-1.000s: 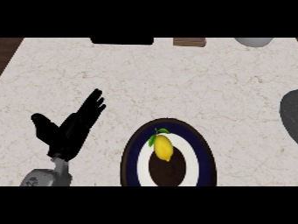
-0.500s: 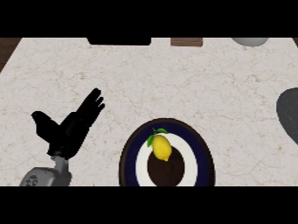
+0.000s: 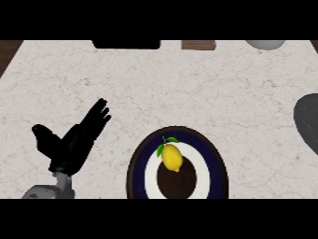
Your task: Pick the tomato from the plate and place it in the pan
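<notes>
A round plate sits on the pale speckled bench, near the bottom edge of the view. The plate has a dark blue rim, then a white ring, then a dark middle. Its lowest part is cut off by the edge of the view.

On the plate lies one fruit. The task calls it a tomato, but it looks like a lemon. It is bright yellow and shaped like an egg, with small green leaves at its top end. It rests on the upper left part of the plate, over the white ring and the dark middle. Nothing touches it.

The pan is the dark grey rounded shape at the right edge of the view, well apart from the plate. Only part of it shows. The part that shows has nothing in it.

The left hand is black and shows at the lower left, beside the plate but not touching it. Its fingers are straight and spread, pointing up and to the right, and they hold nothing. The thumb sticks out to the left. The right hand cannot be seen.
</notes>
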You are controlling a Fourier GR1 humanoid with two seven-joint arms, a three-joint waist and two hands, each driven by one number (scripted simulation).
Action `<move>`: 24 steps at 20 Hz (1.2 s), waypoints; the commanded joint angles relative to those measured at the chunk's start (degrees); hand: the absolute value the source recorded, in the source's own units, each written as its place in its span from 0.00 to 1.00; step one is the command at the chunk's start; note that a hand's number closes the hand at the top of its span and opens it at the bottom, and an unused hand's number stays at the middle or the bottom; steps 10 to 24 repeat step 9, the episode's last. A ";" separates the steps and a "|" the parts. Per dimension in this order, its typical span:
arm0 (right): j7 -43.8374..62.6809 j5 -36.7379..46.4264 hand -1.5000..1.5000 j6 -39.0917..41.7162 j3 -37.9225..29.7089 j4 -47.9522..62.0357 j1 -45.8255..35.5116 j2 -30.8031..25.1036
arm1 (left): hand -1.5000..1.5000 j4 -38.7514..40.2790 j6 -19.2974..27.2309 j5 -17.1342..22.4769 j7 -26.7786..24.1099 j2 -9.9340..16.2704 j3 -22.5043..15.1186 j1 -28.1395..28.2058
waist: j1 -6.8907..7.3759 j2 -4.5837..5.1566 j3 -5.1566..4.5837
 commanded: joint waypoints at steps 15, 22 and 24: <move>-6.44 -0.22 0.00 6.83 1.95 -1.52 5.73 -0.44 | 0.50 0.60 0.80 -1.52 0.15 -1.22 0.00 -1.01 | -0.36 -0.16 -0.02; -6.44 -0.22 0.00 6.83 1.95 -1.52 5.73 -0.44 | 0.50 0.60 0.80 -1.52 0.15 -1.22 0.00 -1.01 | -0.36 -0.16 -0.02; -6.44 -0.22 0.00 6.83 1.95 -1.52 5.73 -0.44 | 0.50 0.60 0.80 -1.52 0.15 -1.22 0.00 -1.01 | -0.36 -0.16 -0.02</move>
